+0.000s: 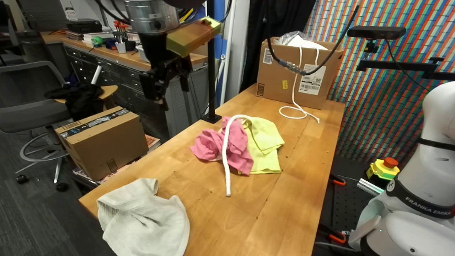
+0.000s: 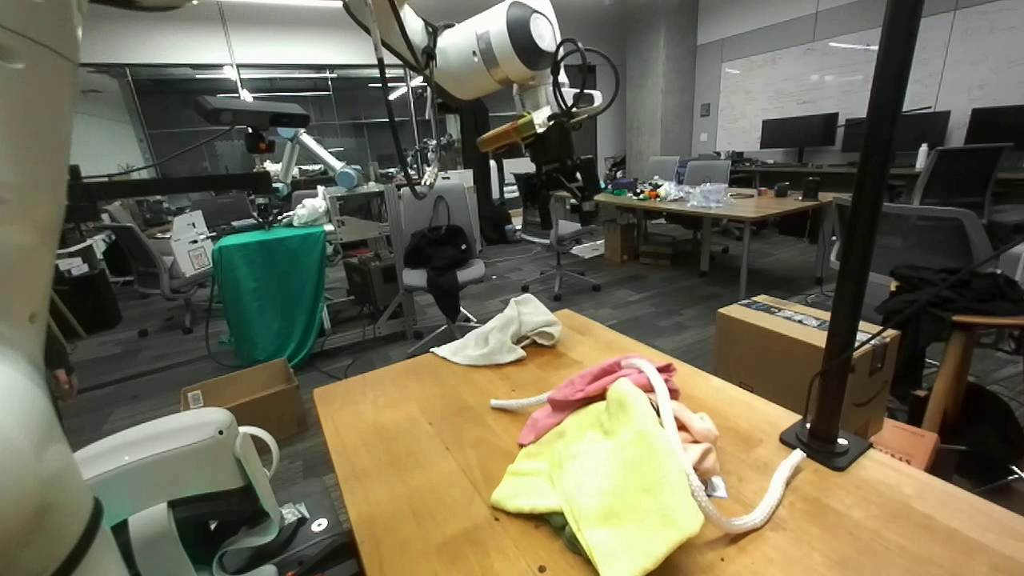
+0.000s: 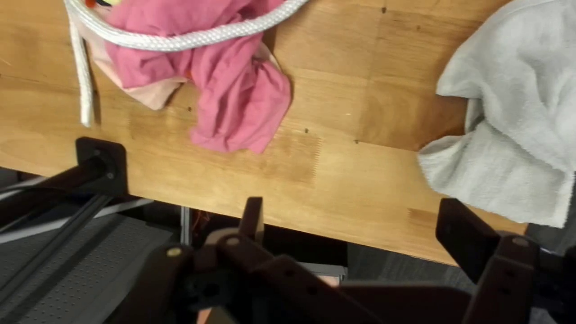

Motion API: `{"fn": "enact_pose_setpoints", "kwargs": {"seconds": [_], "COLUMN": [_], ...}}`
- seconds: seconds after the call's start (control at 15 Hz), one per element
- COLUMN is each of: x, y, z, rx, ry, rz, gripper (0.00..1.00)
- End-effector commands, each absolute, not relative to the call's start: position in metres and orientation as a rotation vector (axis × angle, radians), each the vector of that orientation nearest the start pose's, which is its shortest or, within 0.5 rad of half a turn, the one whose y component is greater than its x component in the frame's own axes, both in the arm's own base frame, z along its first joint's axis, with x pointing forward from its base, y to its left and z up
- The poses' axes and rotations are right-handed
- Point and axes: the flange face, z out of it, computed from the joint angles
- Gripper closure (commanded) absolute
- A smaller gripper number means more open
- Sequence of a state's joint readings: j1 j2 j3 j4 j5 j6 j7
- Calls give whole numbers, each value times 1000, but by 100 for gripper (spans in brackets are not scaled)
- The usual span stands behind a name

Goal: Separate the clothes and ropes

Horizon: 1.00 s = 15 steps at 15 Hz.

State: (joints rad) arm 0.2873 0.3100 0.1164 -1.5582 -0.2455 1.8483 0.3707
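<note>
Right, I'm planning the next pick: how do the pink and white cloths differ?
The thick rope lies across the pink cloth; the white cloth has none over it. The pink cloth touches the yellow cloth; the white cloth lies apart at an edge of the table. Both are rumpled.

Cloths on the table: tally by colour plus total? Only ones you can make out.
Pink cloth: 1
Yellow cloth: 1
White cloth: 1
Peach cloth: 1
Total: 4
Not counted: a dark green bit and an orange-red bit, both too hidden to identify.
</note>
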Motion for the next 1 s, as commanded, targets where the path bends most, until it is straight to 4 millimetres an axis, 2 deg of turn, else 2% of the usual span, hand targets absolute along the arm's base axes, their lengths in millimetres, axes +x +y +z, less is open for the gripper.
{"fn": "enact_pose_setpoints", "kwargs": {"seconds": [0.0, 0.2, 0.33, 0.6, 0.93], "x": [588, 579, 575, 574, 573], "y": [163, 109, 82, 47, 15], "z": [468, 449, 434, 400, 364], "rx": [-3308, -3282, -3245, -3158, -3090], "ry": [14, 181, 298, 564, 856], "rz": [-113, -87, -85, -135, -209], "gripper": [0, 0, 0, 0, 0]}}
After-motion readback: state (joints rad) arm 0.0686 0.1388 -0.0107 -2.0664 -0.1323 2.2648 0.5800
